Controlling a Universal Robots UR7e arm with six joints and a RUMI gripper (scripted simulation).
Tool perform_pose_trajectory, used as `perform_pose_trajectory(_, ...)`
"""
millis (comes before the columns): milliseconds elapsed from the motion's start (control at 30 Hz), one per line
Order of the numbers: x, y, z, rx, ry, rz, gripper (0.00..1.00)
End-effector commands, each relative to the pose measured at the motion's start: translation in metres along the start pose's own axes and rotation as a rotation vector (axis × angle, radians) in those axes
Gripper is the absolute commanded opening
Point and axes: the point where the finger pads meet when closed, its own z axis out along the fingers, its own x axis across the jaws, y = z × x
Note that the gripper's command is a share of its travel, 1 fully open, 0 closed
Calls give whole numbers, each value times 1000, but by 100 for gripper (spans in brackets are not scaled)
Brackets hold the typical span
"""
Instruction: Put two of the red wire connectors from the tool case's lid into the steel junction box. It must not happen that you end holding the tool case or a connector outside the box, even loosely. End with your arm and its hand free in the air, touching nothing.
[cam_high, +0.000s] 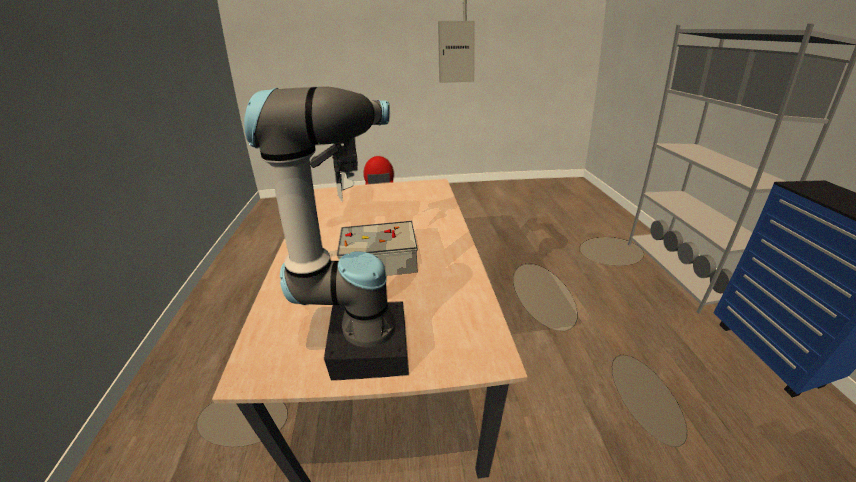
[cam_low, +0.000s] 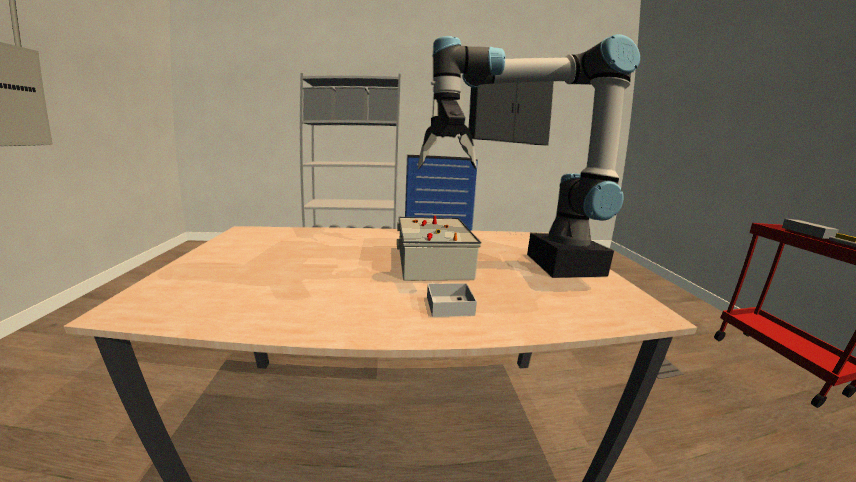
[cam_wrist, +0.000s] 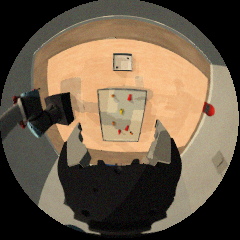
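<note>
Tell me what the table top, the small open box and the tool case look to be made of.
Table top: pale wood, matte, with faint grain patches.
Small open box: plain grey, thin-walled, likely sheet steel, dull finish.
Tool case: grey-beige, flat-sided; painted metal or plastic, the look leaves it open.

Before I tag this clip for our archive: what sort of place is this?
Likely a workshop or utility room: a metal shelf rack, a blue drawer cabinet, a wall electrical panel, and a robot arm mounted on a wooden table.
</note>
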Motion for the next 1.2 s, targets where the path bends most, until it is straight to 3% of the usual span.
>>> perform_pose_trajectory(0,5,3,-3,-8,40,38,100)
perform_pose_trajectory(1167,6,4,-4,-10,48,47,100)
